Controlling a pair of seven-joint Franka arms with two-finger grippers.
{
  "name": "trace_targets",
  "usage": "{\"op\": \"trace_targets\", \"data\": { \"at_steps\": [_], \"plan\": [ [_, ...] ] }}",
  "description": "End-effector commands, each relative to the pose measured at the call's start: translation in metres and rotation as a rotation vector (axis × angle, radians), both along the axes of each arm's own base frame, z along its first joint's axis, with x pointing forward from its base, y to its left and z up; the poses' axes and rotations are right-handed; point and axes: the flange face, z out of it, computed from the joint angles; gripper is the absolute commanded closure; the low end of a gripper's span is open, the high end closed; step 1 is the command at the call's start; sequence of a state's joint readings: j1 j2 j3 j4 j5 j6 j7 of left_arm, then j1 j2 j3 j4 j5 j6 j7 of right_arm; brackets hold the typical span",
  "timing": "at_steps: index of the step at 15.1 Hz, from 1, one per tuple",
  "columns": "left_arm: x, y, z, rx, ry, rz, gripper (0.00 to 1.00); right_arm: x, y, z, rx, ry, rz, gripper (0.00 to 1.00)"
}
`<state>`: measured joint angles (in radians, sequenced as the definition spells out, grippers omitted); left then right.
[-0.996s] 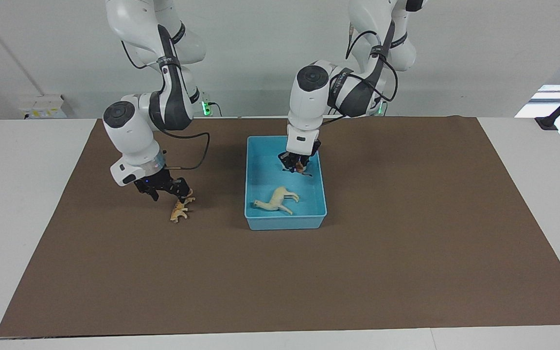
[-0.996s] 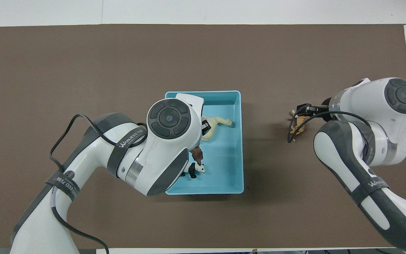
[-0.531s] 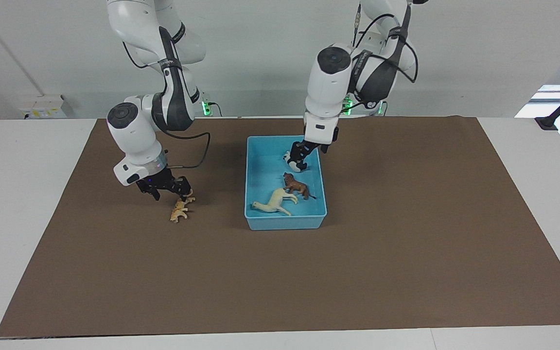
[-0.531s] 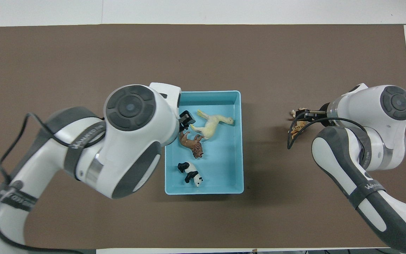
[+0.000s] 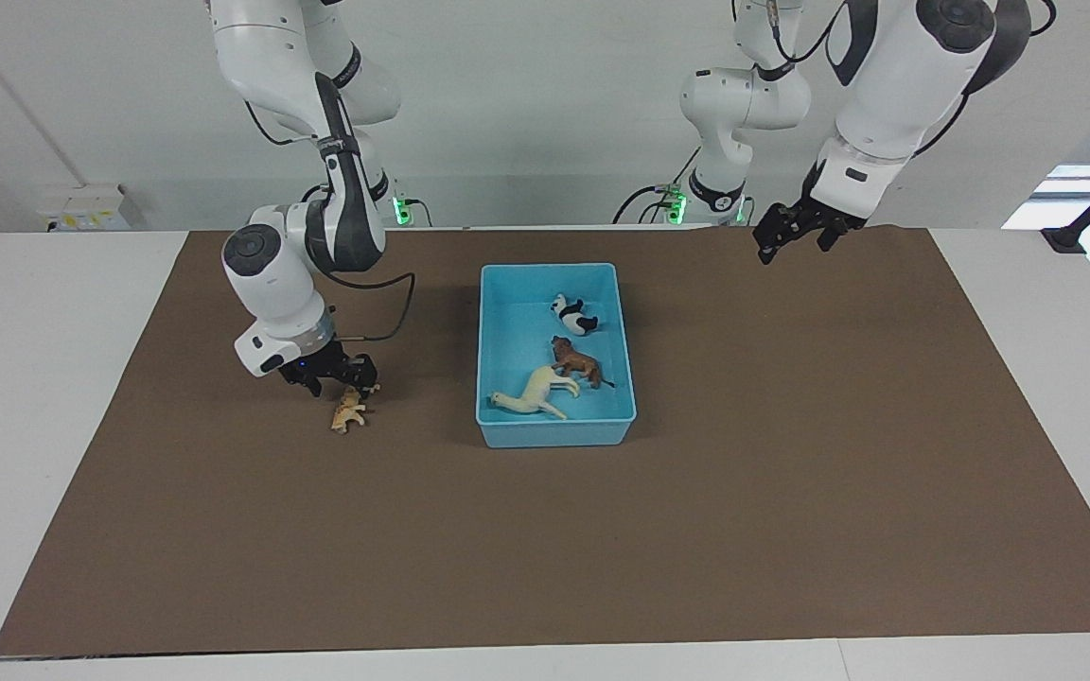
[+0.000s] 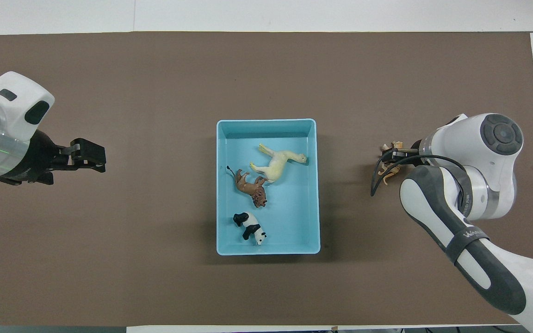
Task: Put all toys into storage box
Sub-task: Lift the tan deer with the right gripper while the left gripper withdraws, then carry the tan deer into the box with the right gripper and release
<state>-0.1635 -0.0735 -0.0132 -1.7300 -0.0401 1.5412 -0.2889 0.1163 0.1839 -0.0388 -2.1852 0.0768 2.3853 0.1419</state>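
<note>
The light blue storage box [image 5: 554, 431] stands mid-table on the brown mat; it also shows in the overhead view [image 6: 266, 123]. In it lie the cream-white long-necked toy [image 5: 537, 392], the brown lion [image 5: 579, 362] and the panda [image 5: 573, 316]. The tan-orange spotted cat [image 5: 348, 414] lies on the mat toward the right arm's end, also seen in the overhead view [image 6: 389, 170]. My right gripper [image 5: 339, 382] is open, low, just over the cat's rear end. My left gripper [image 5: 796, 240] is open and empty, raised over the mat toward the left arm's end.
The brown mat [image 5: 791, 473] covers most of the white table. The right arm's black cable [image 5: 394, 317] hangs between its wrist and the box.
My left gripper let the lion go in the box, then rose and swung out to its own end of the table. My right gripper sank slightly over the cat, which stayed put.
</note>
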Motion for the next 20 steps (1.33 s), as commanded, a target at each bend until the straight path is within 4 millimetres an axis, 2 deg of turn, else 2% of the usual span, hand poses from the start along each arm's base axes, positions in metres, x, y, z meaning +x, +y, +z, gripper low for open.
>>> {"op": "trace_targets", "data": {
  "at_steps": [1,3,5,6,7,8,9,10,12,14,17,18,20],
  "plan": [
    [0.009,0.029,0.008,0.002,0.028,-0.083,0.00,0.003,0.005,-0.005,0.010,-0.019,0.001,0.13],
    [0.011,0.035,0.016,-0.004,0.026,-0.099,0.00,0.004,0.005,-0.006,0.010,-0.026,-0.009,0.13],
    [0.013,0.051,0.010,-0.015,0.034,-0.151,0.00,0.004,0.005,-0.008,0.009,-0.023,-0.009,0.15],
    [0.018,0.058,0.004,-0.019,0.021,-0.148,0.00,0.003,0.004,-0.011,0.009,-0.021,-0.011,0.20],
    [0.024,0.058,-0.004,-0.023,0.033,-0.149,0.00,0.003,0.004,-0.013,0.008,-0.020,-0.011,0.30],
    [0.029,0.055,-0.011,-0.024,0.055,-0.154,0.00,0.003,0.004,-0.013,0.008,-0.020,-0.011,0.50],
    [0.032,0.052,-0.003,-0.026,0.053,-0.161,0.00,0.004,0.004,-0.013,0.008,-0.020,-0.011,0.78],
    [0.031,0.051,0.004,-0.026,0.064,-0.166,0.00,0.004,0.004,-0.013,0.008,-0.016,-0.013,1.00],
    [0.039,0.054,-0.004,-0.024,0.060,-0.167,0.00,0.005,0.006,-0.010,0.009,-0.015,-0.017,1.00],
    [0.044,0.048,-0.004,-0.029,0.045,-0.176,0.00,0.012,0.006,0.005,0.012,0.014,-0.042,1.00],
    [0.037,0.049,-0.004,-0.023,0.049,-0.168,0.00,0.036,0.014,0.068,0.017,0.071,-0.085,1.00],
    [0.035,0.047,-0.003,-0.022,0.046,-0.168,0.00,0.043,0.025,0.091,0.017,0.080,-0.117,1.00],
    [0.038,0.038,-0.005,-0.021,0.002,-0.179,0.00,0.050,0.075,0.135,0.013,0.087,-0.177,1.00]
  ]
}}
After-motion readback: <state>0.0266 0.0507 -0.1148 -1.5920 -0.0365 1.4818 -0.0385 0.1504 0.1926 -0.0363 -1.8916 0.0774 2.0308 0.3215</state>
